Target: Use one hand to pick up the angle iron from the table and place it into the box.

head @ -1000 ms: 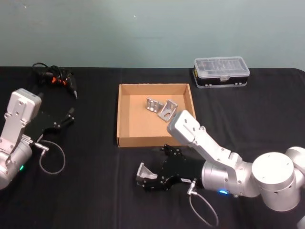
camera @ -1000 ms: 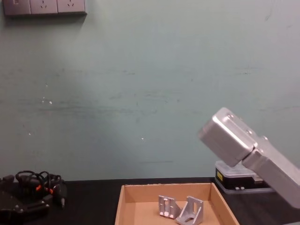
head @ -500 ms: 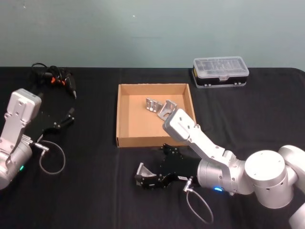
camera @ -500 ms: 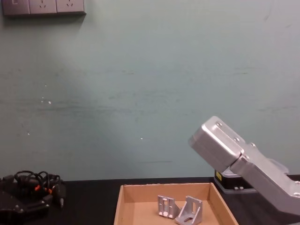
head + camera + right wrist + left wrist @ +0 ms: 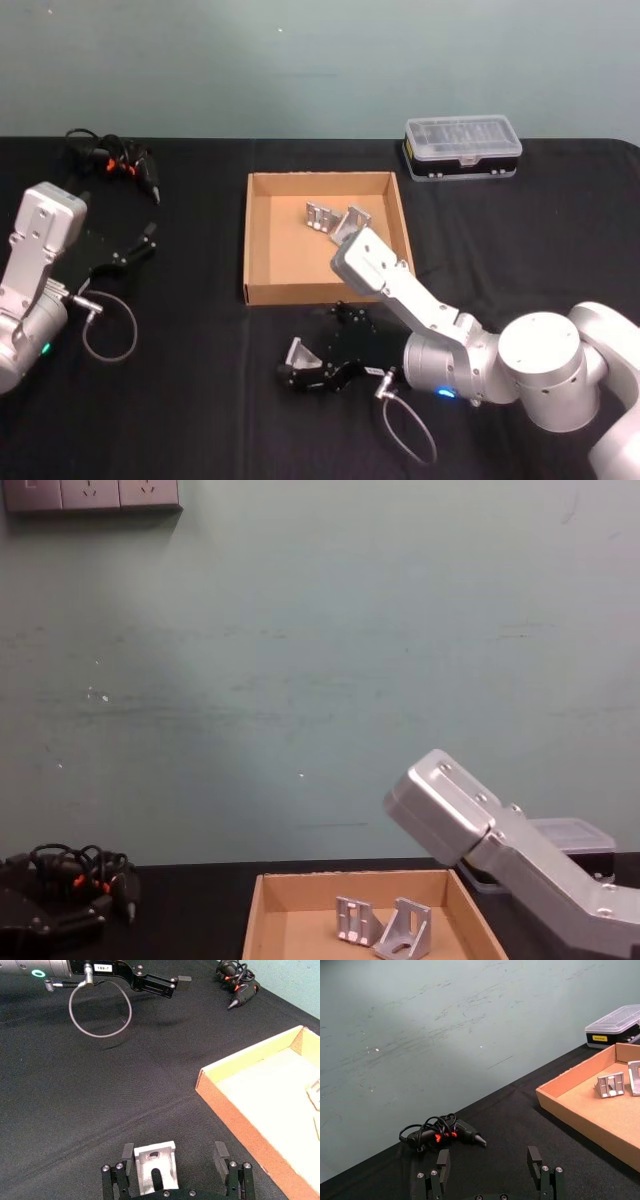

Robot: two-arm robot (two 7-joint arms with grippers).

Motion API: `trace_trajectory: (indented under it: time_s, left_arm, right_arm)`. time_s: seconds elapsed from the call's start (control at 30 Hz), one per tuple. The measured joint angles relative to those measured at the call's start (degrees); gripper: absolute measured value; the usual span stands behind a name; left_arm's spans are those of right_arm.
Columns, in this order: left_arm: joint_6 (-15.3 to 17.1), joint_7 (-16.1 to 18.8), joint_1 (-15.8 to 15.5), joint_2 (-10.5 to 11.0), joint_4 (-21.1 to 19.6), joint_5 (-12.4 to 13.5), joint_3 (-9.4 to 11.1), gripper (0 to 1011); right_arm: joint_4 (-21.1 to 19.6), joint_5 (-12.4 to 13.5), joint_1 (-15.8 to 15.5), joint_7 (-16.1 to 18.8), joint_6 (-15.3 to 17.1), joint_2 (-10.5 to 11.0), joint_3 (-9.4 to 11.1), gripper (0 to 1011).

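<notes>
Black table [image 5: 180,400]; on it a cardboard box [image 5: 262,240] already holding two brackets. Just before its near wall, right gripper [image 5: 173,1166], fingers apart, straddling the angle iron [image 5: 154,1166] lying on the cloth. Probably stiff, smooth, weighty metal: best pinched across flat faces. Left gripper [image 5: 490,1172] parked open, far left. Bracket's underside hidden.

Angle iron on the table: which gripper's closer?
Right. The right gripper straddles the angle iron in front of the box, fingers open. The left gripper sits far off by the table's left edge.
</notes>
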Motion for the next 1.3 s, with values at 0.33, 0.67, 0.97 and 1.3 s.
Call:
trace_trajectory:
  time_s: [0.33,0.67,0.97,1.3]
  left_arm:
    - [0.0,0.0,0.0,0.0,0.0,0.0,0.0,1011]
    - [0.0,0.0,0.0,0.0,0.0,0.0,0.0,1011]
    - [0.0,0.0,0.0,0.0,0.0,0.0,0.0,1011]
    - [0.0,0.0,0.0,0.0,0.0,0.0,0.0,1012]
  right_arm:
    - [1.33,-0.58,0.29,0.05,-0.58,-0.98,-0.44,1000]
    - [1.51,-0.64,0.32,0.01,-0.72,-1.09,-0.47,1000]
    - [1.38,-0.62,0.28,0.04,-0.72,-1.04,-0.43,847]
    - [1.32,-0.59,0.27,0.05,-0.69,-1.0,-0.41,541]
